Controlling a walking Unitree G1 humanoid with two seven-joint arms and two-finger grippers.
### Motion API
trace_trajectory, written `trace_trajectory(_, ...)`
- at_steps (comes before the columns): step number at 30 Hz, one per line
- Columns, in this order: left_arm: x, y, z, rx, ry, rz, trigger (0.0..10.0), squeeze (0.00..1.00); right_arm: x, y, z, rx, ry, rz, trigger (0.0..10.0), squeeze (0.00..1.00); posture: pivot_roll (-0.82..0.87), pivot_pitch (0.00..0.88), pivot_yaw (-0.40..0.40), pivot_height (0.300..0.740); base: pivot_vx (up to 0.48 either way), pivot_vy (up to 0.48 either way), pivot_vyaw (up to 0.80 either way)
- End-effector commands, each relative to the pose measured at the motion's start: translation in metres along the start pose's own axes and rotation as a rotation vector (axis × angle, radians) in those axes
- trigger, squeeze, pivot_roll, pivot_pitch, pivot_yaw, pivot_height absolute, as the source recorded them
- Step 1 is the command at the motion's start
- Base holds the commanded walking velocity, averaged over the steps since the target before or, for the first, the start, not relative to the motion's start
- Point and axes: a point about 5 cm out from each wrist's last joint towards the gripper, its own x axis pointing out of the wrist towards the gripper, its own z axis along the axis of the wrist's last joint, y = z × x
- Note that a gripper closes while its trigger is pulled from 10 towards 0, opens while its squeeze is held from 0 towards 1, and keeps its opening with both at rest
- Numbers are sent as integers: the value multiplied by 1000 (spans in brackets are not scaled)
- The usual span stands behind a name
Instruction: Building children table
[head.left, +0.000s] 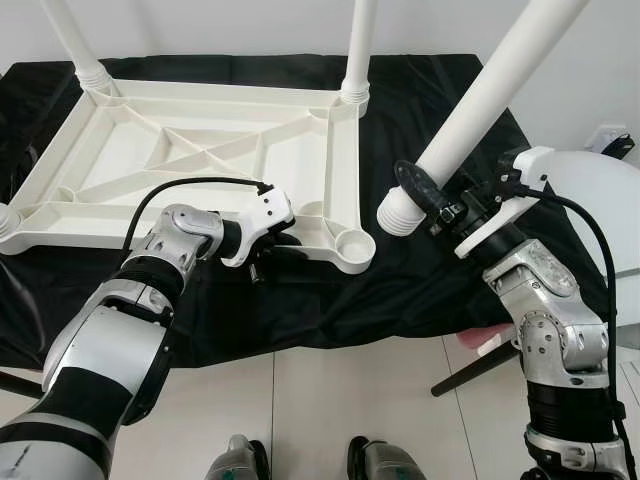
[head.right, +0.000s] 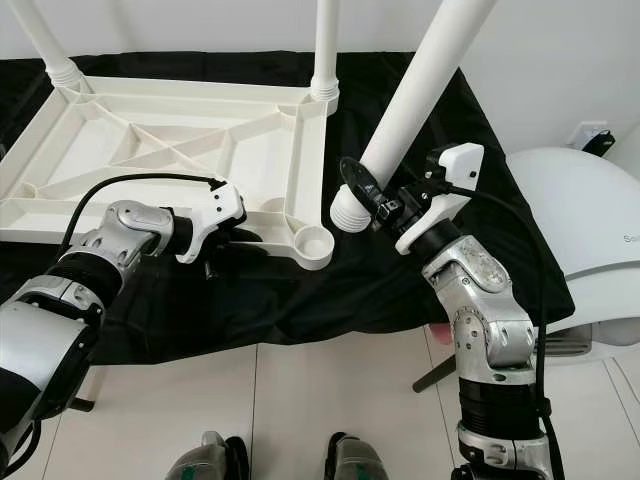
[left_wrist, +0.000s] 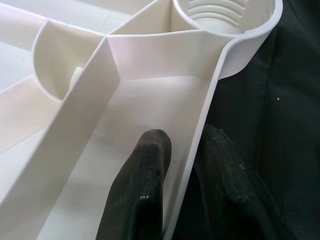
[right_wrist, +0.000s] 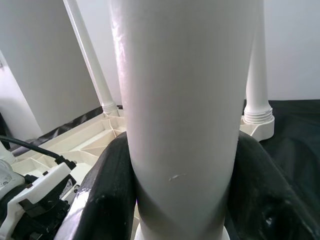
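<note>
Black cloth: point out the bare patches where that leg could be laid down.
Bare black cloth lies between the tabletop's empty corner socket and the right gripper holding the table leg. Crowded: the near edge, where the left gripper clamps the rim.

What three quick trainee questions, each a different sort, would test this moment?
1. True or false: the right pincer holds a leg.
2. What does the left pincer clamp? A) cloth B) tabletop rim C) cable
3. Fill in: the corner socket nearest the held leg is ____.

Key: 1 true. 2 B. 3 empty; the leg's threaded end hangs beside it, tilted.
</note>
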Motion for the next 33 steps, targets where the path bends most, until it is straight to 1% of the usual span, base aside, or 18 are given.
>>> trace_trajectory(1,-12,13,-19,-116,7,295,0,0,2,1,2,-10,-15,14,10000,0,-46,127,46,740,0,0,0)
trace_trajectory(4,-13,16,-20,-96,35,350,0,0,4,1,2,-10,-21,17,10000,0,-44,118,45,740,0,0,0)
trace_trajectory(9,-9,11,-19,-83,30,328,0,0,6,1,2,-11,-26,19,10000,0,-39,109,46,740,0,0,0)
trace_trajectory(10,-5,8,-18,-77,16,293,2196,0,7,1,2,-11,-28,21,10000,0,-37,105,44,740,0,0,0)
trace_trajectory(11,-3,4,-17,-69,8,254,10000,0,8,1,2,-11,-30,25,10000,0,-34,104,43,740,0,0,0)
trace_trajectory(12,-1,2,-15,-57,0,225,10000,0,8,1,1,-11,-31,27,10000,0,-34,103,43,740,0,0,0)
trace_trajectory(16,-1,1,-13,-46,-7,204,10000,0,9,1,1,-10,-32,30,10000,0,-33,99,42,740,0,0,0)
trace_trajectory(19,-6,5,-10,-69,-22,202,10000,0,10,1,0,-9,-34,32,10000,0,-31,94,43,740,0,0,0)
trace_trajectory(20,-8,6,-9,-76,-31,200,10000,1000,11,1,0,-9,-35,33,10000,0,-30,92,42,740,0,0,0)
trace_trajectory(24,-9,7,-8,-79,-37,199,10000,1000,11,1,0,-8,-35,34,10000,0,-30,92,41,740,0,0,0)
trace_trajectory(27,-11,9,-4,-58,-47,197,10000,1000,12,0,-1,-8,-36,38,10000,0,-26,84,36,740,0,0,0)
trace_trajectory(28,-11,8,0,-53,-63,189,10000,0,13,0,-1,-8,-37,42,10000,0,-24,83,33,740,0,0,0)
trace_trajectory(30,-11,8,0,-53,-63,189,10000,0,13,0,-1,-8,-37,42,10000,0,-24,83,33,740,0,0,0)
trace_trajectory(31,-10,7,4,-39,-82,176,10000,0,13,0,-1,-8,-38,46,10000,0,-22,82,31,740,0,0,0)
trace_trajectory(32,-10,7,4,-39,-82,176,10000,0,13,0,-1,-8,-38,46,10000,0,-22,82,31,740,0,0,0)
trace_trajectory(33,-9,7,10,-27,-114,167,10000,0,14,-1,-1,-8,-38,49,10000,0,-16,79,26,740,0,0,0)
